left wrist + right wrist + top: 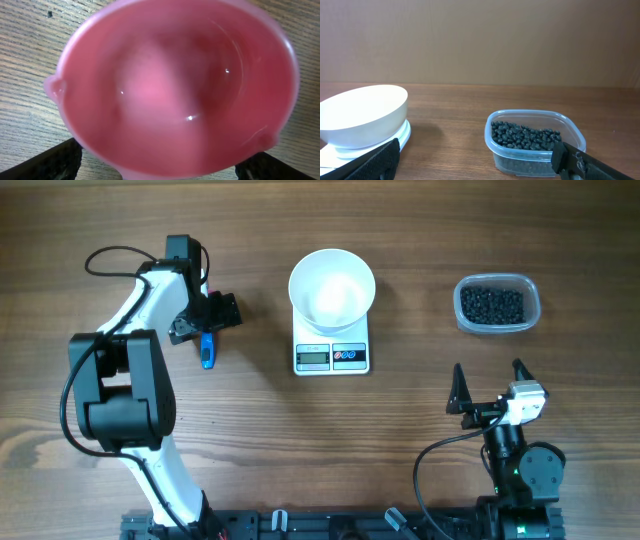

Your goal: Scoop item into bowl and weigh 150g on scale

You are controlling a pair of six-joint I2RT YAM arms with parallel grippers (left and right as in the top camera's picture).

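From above: the white bowl (332, 288) sits square on the scale (331, 357), empty, so anything tipped in gets weighed as it lands. The black beans (492, 305) are all over in the clear tub (463, 308) at the right, well apart from the bowl, so I'd judge nothing has been scooped yet. At far left the left gripper (205, 323) hovers by a small blue piece (207, 352); whether that's a handle, I can't tell. Below the tub, the right gripper (488, 370) sits with its jaws spread wide.

Left wrist now: a pink scoop (175, 90) fills the view, mouth up and empty, on the wooden table (30, 60). The fingers (45, 162) stand spread at either corner, flanking its near end without pinching it. It looks lined up for a grab.

Right wrist: the fingers are wide at the edges with nothing between them. The tub of beans is just ahead, and the bowl on the scale is off to the left. It is probably parked clear of the scooping lane.
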